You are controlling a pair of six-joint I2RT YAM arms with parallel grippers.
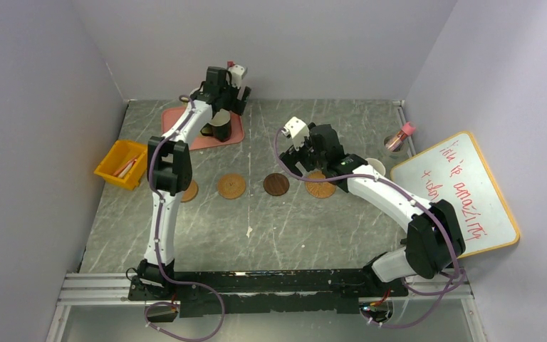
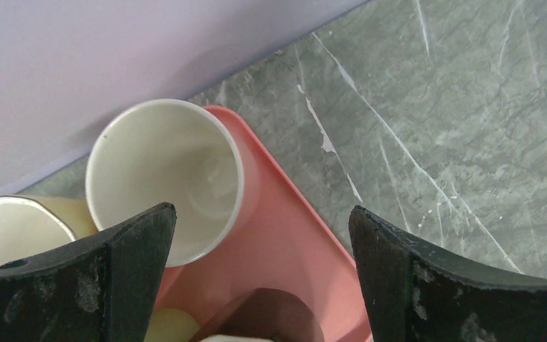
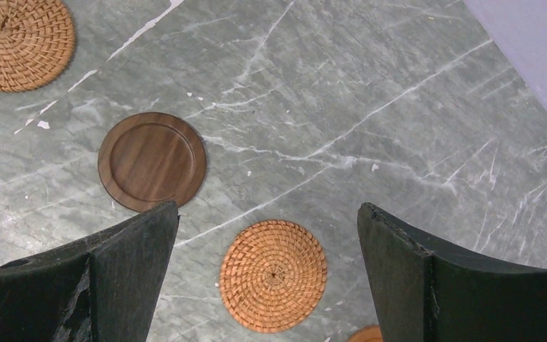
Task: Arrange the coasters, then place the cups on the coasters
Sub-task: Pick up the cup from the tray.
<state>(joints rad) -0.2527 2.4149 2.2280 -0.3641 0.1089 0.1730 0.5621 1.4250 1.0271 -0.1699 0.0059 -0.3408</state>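
Observation:
A row of coasters lies across the table: a tan one (image 1: 190, 192) half under my left arm, a woven one (image 1: 231, 186), a dark brown one (image 1: 276, 184) and a woven one (image 1: 320, 187). My right gripper (image 1: 305, 165) hovers open above that last woven coaster (image 3: 273, 274), which shows between its fingers. The dark coaster (image 3: 152, 161) lies to the left, and another orange edge (image 3: 365, 333) peeks in at the bottom. My left gripper (image 2: 262, 217) hangs open over the pink tray (image 2: 306, 249), beside a pink cup (image 2: 165, 178) and a pale yellow cup (image 2: 14, 228). A black cup (image 1: 221, 129) stands on the tray.
A yellow bin (image 1: 121, 164) sits at the left edge. A whiteboard (image 1: 456, 192) leans at the right, with a small pink-lidded jar (image 1: 399, 137) behind it. A pale cup (image 1: 377, 167) stands by my right arm. Walls close the back and sides.

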